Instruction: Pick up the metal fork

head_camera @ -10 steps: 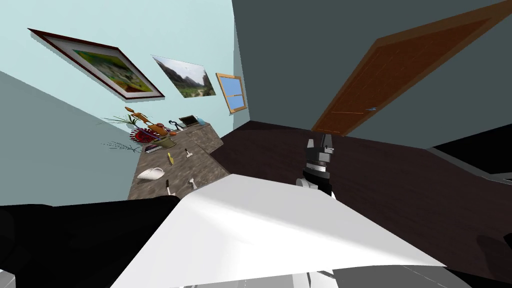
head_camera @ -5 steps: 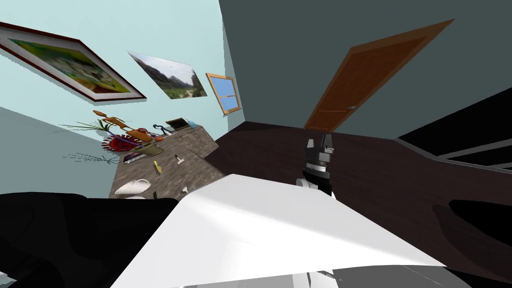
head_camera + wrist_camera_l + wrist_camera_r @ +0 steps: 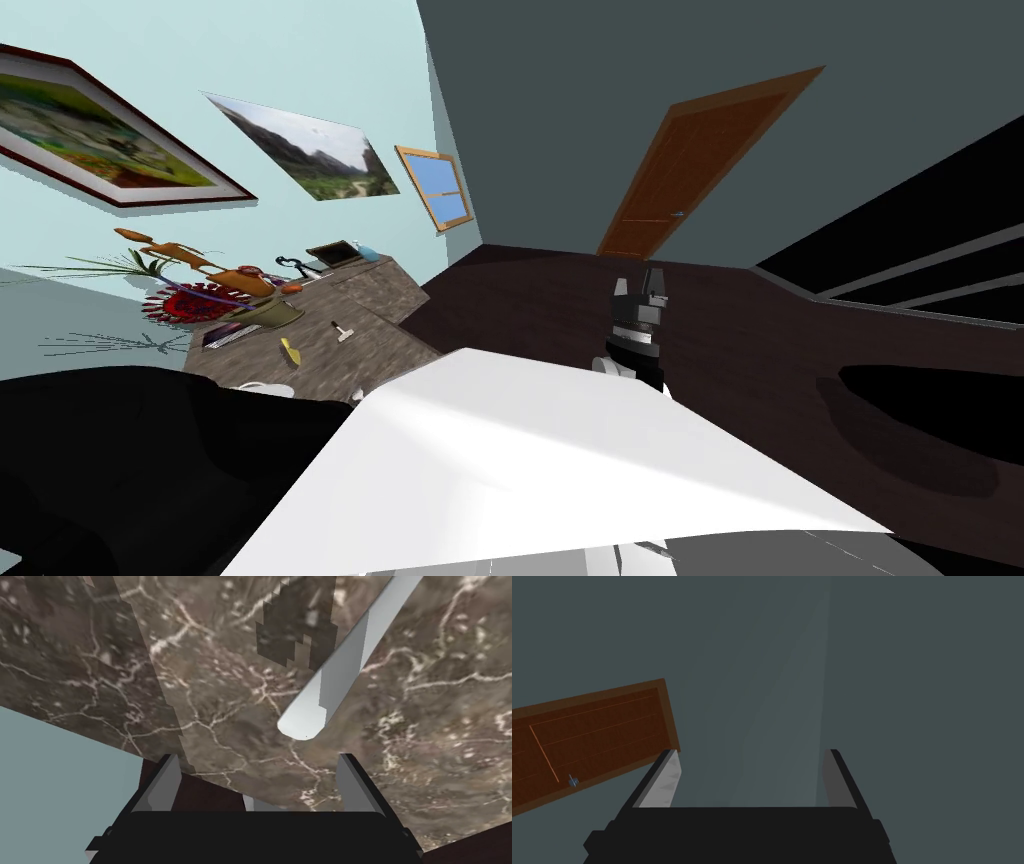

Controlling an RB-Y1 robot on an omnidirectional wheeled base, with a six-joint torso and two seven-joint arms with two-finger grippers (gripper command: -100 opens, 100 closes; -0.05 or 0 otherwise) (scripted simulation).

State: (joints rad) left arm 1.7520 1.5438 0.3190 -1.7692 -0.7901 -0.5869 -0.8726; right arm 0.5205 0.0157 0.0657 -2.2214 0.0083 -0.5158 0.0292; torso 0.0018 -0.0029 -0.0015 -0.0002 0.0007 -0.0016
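A long, flat, light grey handle [image 3: 334, 671] with a rounded end lies on the brown marbled counter top [image 3: 210, 691], just ahead of my left gripper [image 3: 257, 762]. Its far end runs out of the picture, so I cannot tell whether it is the fork. The left gripper is open and holds nothing, and the handle's rounded end lies a little beyond the fingertips [image 3: 350, 768]. My right gripper [image 3: 642, 283] is raised over the dark floor, pointing toward the grey wall beside the brown door [image 3: 690, 170]. In its wrist view that gripper [image 3: 751, 753] stands open with nothing between its fingers.
The counter [image 3: 380, 300] runs along the pale blue wall at my left. On it stand a plant with red and orange flowers [image 3: 200, 290], a yellow item [image 3: 290, 351], a small pale tool [image 3: 345, 333] and a white vessel [image 3: 255, 387]. Black areas lie at lower left and right.
My head camera has swung: the counter and the door have slid left in the picture and the counter's near end has dropped behind the black area. The right gripper keeps its pose.
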